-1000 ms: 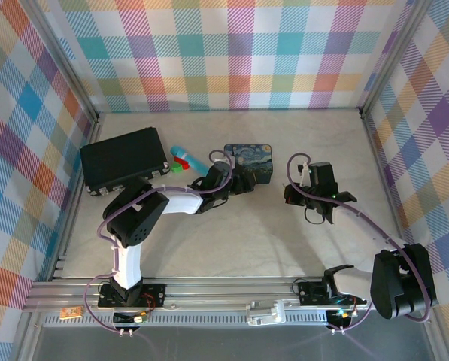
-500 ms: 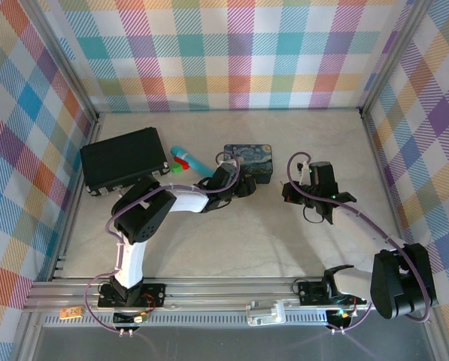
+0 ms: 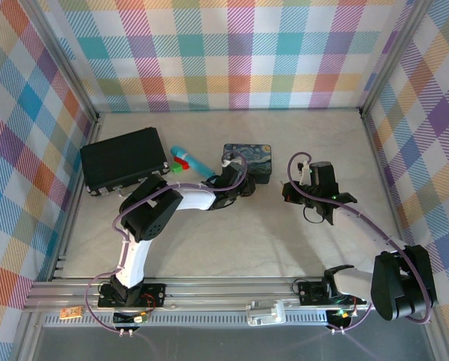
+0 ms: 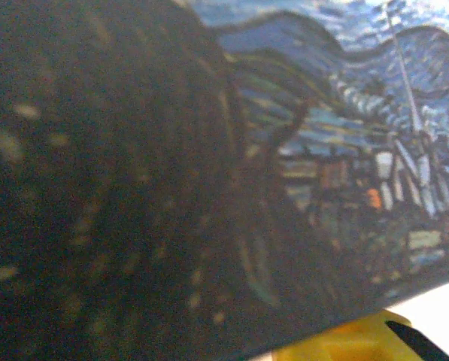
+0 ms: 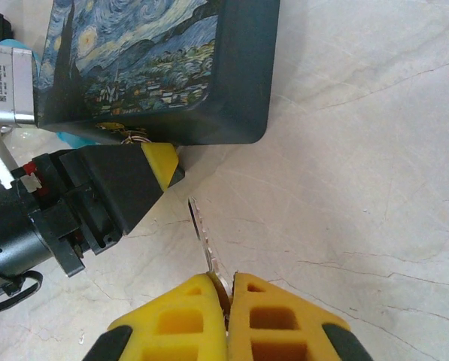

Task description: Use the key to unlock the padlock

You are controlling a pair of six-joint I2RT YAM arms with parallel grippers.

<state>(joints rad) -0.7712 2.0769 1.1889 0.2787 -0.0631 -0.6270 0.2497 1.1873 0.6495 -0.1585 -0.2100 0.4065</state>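
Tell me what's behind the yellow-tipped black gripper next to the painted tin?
The painted tin sits right behind the left gripper. A small shiny metal bit peeks out between them; the gripper covers the rest, so I can't tell what it is.

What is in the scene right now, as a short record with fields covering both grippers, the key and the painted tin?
tin: blue-and-yellow swirly painted tin box, lying flat on the pale marbled table, painted face up
right gripper: shut on the thin silver metal key
key direction: blade sticks out past the fingertips, toward the tin
key to tin: apart, bare table between them
left gripper: yellow tip at the tin's near edge, close to the key's tip; open or shut cannot be told
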